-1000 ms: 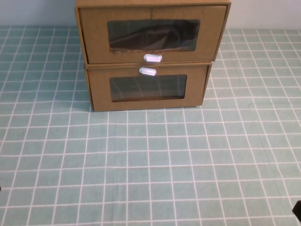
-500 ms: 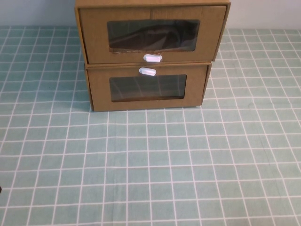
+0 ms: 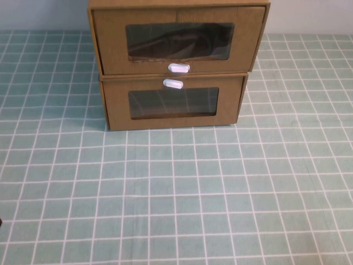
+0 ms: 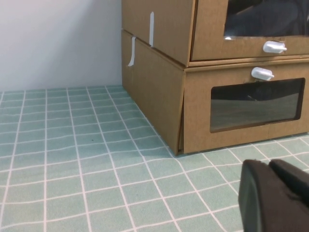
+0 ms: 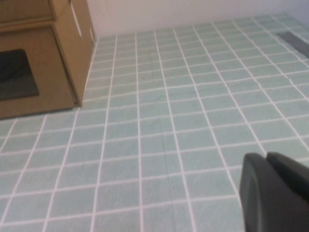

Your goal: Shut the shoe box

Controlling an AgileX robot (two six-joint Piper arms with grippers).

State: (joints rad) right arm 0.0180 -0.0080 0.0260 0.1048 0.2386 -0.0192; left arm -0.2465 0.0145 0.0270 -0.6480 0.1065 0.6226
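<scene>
Two stacked boxes—shoe box (image 3: 174, 47) upper, left gripper (image 4: 273, 195), right gripper (image 5: 275, 191)

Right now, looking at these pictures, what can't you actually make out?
- Left gripper: left wrist view, only dark fingers at the corner, cut off by the edge; open or shut unclear.
- Right gripper: right wrist view, likewise cut off.
- Only a dark bit of the left gripper shows in the high view.
- Shoe box, the upper one: something dark behind its window, glare hides what.
- Lower box: contents hidden by reflections in its window.
</scene>
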